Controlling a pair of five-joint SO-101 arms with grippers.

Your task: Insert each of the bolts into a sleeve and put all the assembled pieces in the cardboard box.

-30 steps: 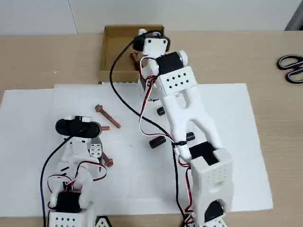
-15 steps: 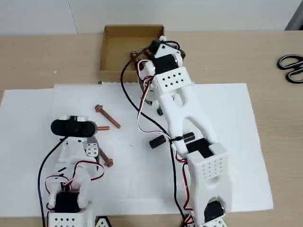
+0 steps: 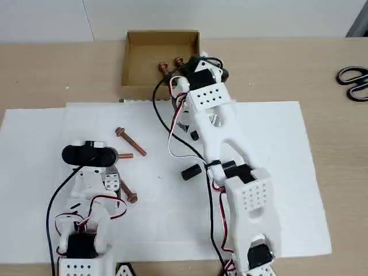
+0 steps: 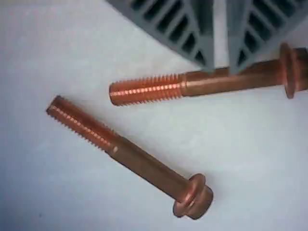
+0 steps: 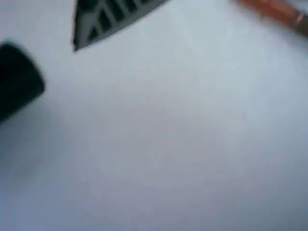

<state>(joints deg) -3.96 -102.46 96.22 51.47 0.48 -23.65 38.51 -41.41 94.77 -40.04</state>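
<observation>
The cardboard box (image 3: 138,60) stands at the table's far edge. Two copper bolt heads (image 3: 164,67) show in its near right corner, their lower parts hidden behind my right arm (image 3: 210,98). That arm stretches over the paper just short of the box. One grey finger (image 5: 113,17) of its gripper hangs above the paper, near a black sleeve (image 5: 17,86). Three black sleeves (image 3: 191,172) lie beside the arm. My left gripper (image 4: 220,65) hovers slightly open over one loose bolt (image 4: 159,89). A second bolt (image 4: 130,156) lies just beside it, and a third (image 3: 127,192) sits nearer the arm's base.
A white paper sheet (image 3: 52,132) covers the near half of the wooden table. Black scissors (image 3: 353,77) lie at the far right edge. The right arm's black cable (image 3: 164,123) loops over the paper between the two arms.
The right arm has drawn back from over the box toward the paper, uncovering two bolt heads inside it. The left arm has shifted slightly.
</observation>
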